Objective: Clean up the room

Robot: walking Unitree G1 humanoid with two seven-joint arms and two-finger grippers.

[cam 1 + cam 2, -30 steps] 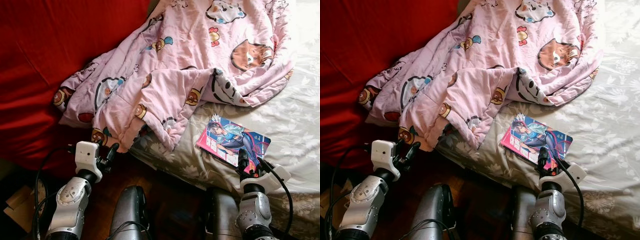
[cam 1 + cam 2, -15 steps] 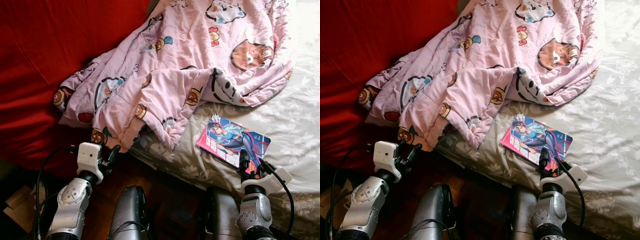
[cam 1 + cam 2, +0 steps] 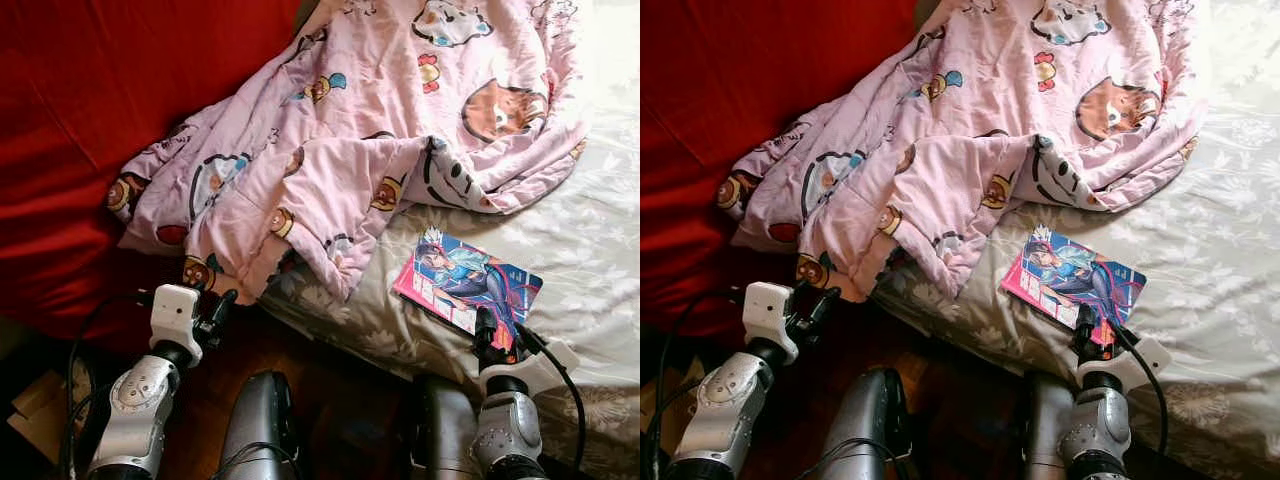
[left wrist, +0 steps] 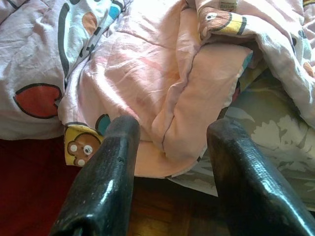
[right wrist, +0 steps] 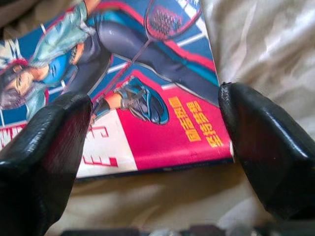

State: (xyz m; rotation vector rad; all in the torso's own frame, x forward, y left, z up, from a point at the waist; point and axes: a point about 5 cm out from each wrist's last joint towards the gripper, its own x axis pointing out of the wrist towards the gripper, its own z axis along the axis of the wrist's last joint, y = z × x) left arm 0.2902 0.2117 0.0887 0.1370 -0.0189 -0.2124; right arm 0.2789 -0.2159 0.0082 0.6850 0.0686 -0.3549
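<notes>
A pink cartoon-print blanket [image 3: 380, 120] lies rumpled across the bed and hangs over its left edge. A colourful comic book [image 3: 466, 280] lies flat on the grey floral bedsheet [image 3: 590, 250], just below the blanket. My right gripper [image 3: 487, 334] stands open at the book's near corner, its fingers [image 5: 49, 142] straddling the cover [image 5: 147, 98]. My left gripper [image 3: 213, 308] is open just below the blanket's hanging corner [image 4: 162, 103], with nothing between its fingers [image 4: 106, 172].
A red cover [image 3: 90, 120] fills the left side beside the bed. Dark wooden floor [image 3: 330, 380] shows between my legs below the bed edge. A cardboard piece [image 3: 35, 410] lies at the lower left.
My right gripper has drawn back slightly toward me along the book's near corner. The left gripper has barely shifted.
</notes>
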